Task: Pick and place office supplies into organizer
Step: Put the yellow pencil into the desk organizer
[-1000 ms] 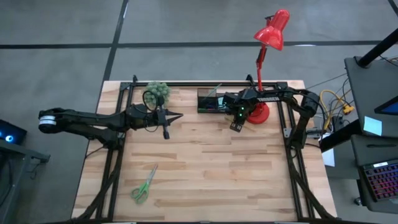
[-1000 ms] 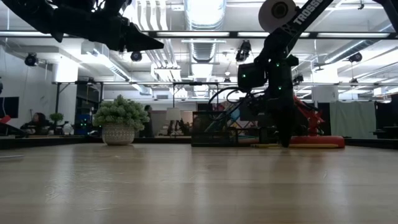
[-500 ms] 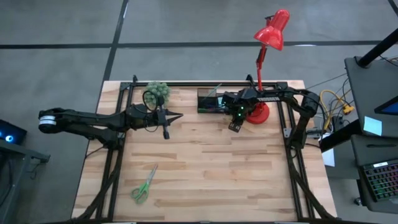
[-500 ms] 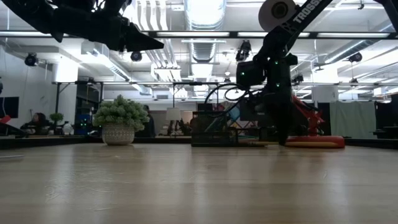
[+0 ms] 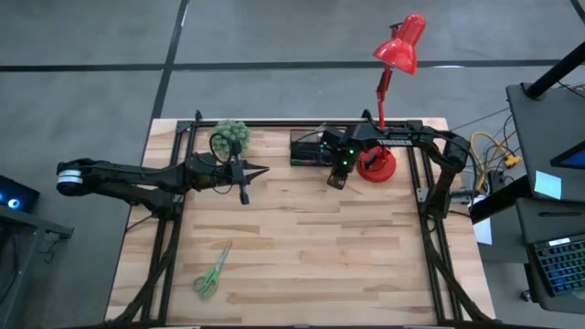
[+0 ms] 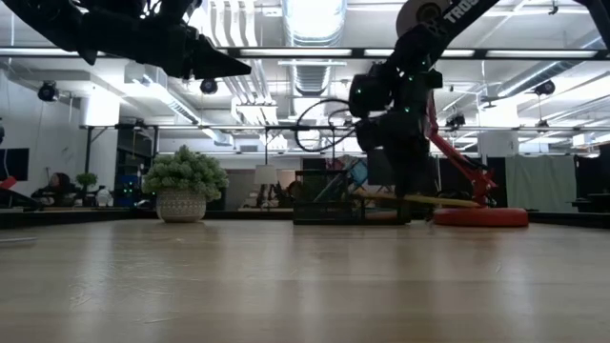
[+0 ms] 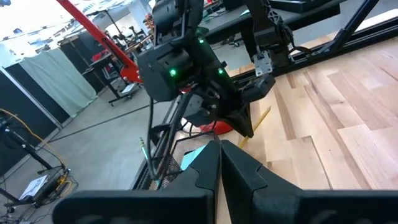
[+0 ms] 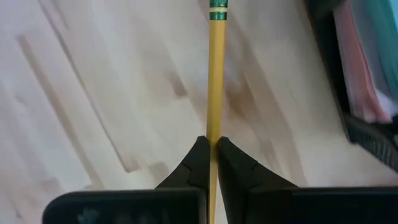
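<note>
Two arms are out, but only the right end effector [image 8: 211,144] is working: clamped tight on the yellow pencil [image 8: 216,74], carried level just beside the organizer [image 5: 309,146], probably to tip it into a compartment. Beyond the organizer, the red lamp [image 5: 391,82] crowds that approach. The left end effector [image 5: 260,170], pinched shut and empty, waits near the potted plant [image 5: 232,134], well clear of the organizer. Far from the organizer, green-handled scissors [image 5: 211,271] lie untouched on the surface [image 5: 302,256].

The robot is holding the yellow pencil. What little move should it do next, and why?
Probably carry the yellow pencil a little further over the black organizer, then lower it in. The right end effector is shut on it beside the organizer, not yet above a compartment.
</note>
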